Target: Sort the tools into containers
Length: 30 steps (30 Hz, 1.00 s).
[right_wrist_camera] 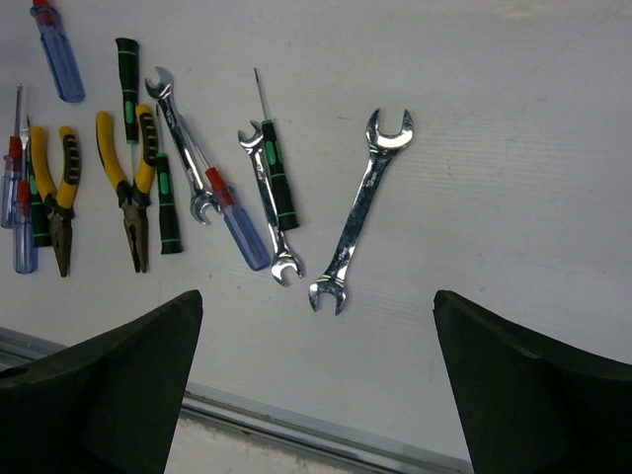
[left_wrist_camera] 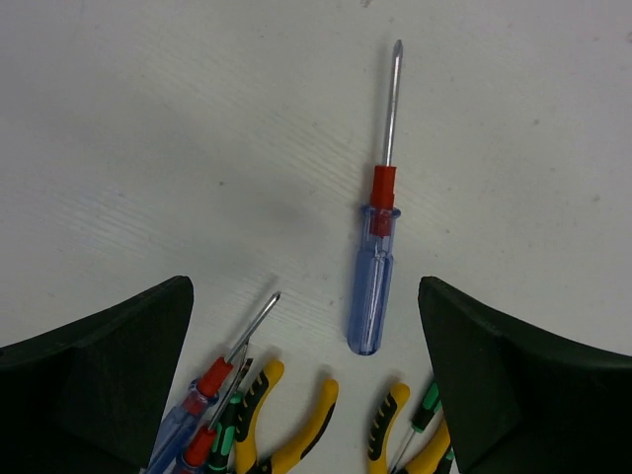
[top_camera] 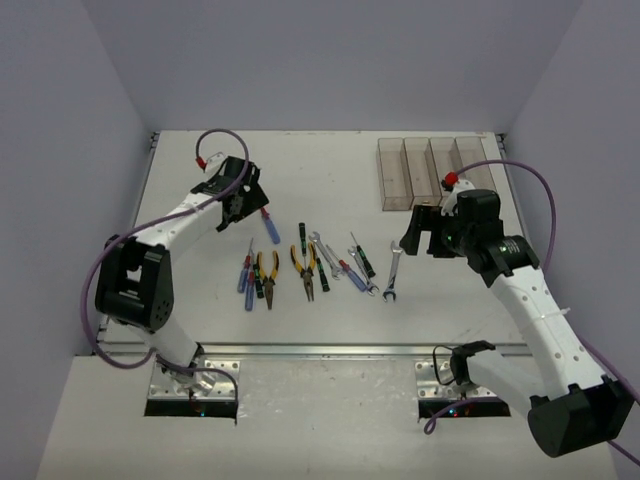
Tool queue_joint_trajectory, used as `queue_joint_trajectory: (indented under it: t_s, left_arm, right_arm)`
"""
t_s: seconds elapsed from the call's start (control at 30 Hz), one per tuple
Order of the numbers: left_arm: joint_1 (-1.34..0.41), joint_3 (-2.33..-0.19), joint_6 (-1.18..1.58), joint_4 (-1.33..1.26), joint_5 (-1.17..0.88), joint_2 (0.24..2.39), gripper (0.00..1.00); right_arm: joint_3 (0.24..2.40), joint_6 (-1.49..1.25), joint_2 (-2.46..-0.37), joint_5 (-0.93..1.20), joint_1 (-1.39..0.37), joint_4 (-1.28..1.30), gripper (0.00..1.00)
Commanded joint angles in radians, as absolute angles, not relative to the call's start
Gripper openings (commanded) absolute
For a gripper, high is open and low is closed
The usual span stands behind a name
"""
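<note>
The blue screwdriver [left_wrist_camera: 373, 272] lay alone on the table [top_camera: 330, 150], a little farther than the other tools [top_camera: 308, 270], its tip pointing far. I judged it light and stiff, with a smooth plastic handle that may roll or slip. The middle of the handle seemed the best place to take it. The left gripper [left_wrist_camera: 304, 296] hovered over it, fingers wide apart and empty. The right gripper [top_camera: 422, 243], also wide open and empty, hung near the big wrench [right_wrist_camera: 360, 212]. The bins [top_camera: 430, 172] stood far right. The table was white, the walls plain and pale.
</note>
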<state>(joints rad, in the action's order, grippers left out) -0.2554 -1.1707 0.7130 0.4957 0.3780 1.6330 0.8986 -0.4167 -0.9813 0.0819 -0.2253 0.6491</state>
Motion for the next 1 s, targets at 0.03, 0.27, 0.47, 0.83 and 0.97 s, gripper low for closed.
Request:
queue_joint_trajectory:
  t_s: [0.03,0.27,0.47,0.83,0.97]
  left_arm:
    - [-0.277,-1.373,0.727,0.520,0.439,1.856,0.88]
    - [-0.319,-1.439,0.765,0.497,0.419,2.019,0.75]
    - [-0.327,-1.455,0.774,0.476,0.376,2.091,0.38]
    - [-0.331,-1.338,0.746,0.393,0.331,1.869,0.00]
    - [-0.358,-1.143,0.717,0.191,0.097,1.624,0.00]
  right_arm:
    - [0.908,-0.396,-0.979,0.121,-0.230,0.622,0.99]
    - [0.915,-0.393,-1.015,0.167,-0.233,0.611,0.99]
    - [0.900,-0.386,-1.008,0.198,-0.235,0.596,0.99]
    - [0.808,-0.482,-1.045,0.576,-0.238,0.329,0.99]
    - [0.750,-0.629,-1.126,0.767,-0.268,0.066,0.99]
